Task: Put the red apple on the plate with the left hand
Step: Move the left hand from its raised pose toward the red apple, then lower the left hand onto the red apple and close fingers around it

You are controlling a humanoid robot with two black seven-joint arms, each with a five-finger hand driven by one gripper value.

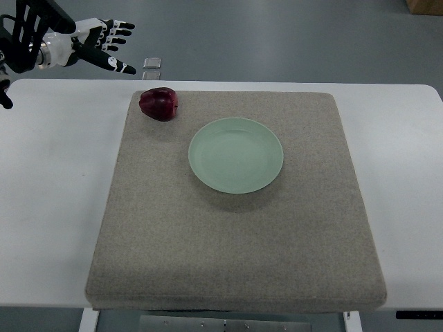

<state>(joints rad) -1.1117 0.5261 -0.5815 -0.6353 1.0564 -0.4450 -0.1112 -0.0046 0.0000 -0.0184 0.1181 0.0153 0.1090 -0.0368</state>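
Apple (159, 104) sitting upper left on mat (235, 242), apart from plate (236, 155); left robot hand (104, 43) hovering upper left, fingers spread, empty.

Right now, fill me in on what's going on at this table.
The robot's left hand hovers past the table's far left corner, fingers spread, holding nothing. The apple sits untouched on the mat's far left corner. The plate lies bare mid-mat, apart from the apple. The right hand is out of view. The placing is not yet begun.
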